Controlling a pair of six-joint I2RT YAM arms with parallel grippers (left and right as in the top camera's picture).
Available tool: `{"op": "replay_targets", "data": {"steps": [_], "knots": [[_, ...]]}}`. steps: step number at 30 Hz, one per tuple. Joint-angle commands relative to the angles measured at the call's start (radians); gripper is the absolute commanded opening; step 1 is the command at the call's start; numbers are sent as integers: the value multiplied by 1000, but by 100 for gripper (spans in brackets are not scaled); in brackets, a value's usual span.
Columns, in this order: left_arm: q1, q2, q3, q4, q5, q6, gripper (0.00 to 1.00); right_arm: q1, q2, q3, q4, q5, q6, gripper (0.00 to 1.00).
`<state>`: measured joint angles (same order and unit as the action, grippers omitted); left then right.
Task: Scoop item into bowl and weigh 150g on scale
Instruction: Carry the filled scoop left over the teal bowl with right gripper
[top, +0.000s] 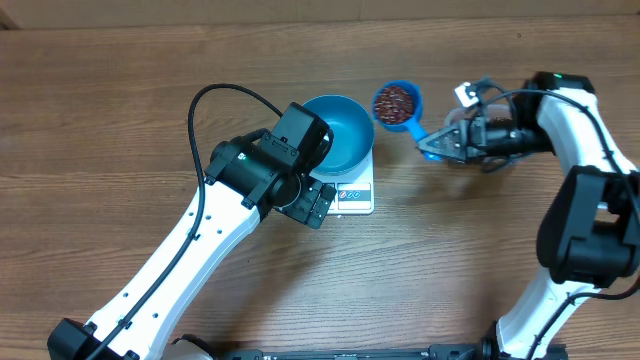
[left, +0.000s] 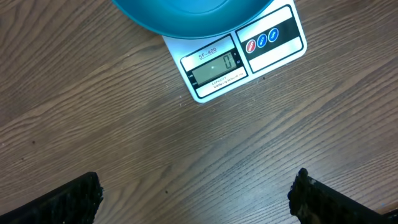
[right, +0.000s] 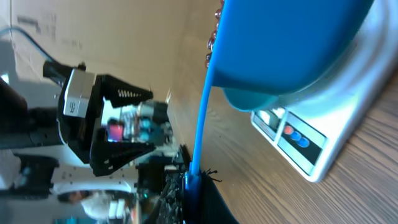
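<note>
Right pincer (top: 432, 146) is clamped on your blue scoop (top: 417, 124) by the handle. The scoop is loaded with beans (top: 396, 102) and sits just right of the bowl (top: 340, 132). The bowl sits on the scale (top: 356, 192), and the display reads zero. Your left pincer (left: 199, 198) is spread wide above the tabletop (left: 155, 155), near the scale's front.

A small blue handled scoop (top: 416, 116) is raised over a brown wood-grain table (top: 120, 100).
</note>
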<state>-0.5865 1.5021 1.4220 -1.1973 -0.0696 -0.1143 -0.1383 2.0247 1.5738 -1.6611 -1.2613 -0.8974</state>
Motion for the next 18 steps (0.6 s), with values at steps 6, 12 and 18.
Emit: {"op": "replay_targets", "data": {"steps": [6, 12, 18], "knots": [[4, 3, 2, 0, 11, -17, 100, 159, -33, 85, 224, -26, 143, 4], [4, 3, 2, 0, 11, -17, 100, 208, -33, 85, 371, 102, 257, 4], [4, 3, 2, 0, 11, -17, 100, 229, -33, 85, 393, 203, 274, 4]]}}
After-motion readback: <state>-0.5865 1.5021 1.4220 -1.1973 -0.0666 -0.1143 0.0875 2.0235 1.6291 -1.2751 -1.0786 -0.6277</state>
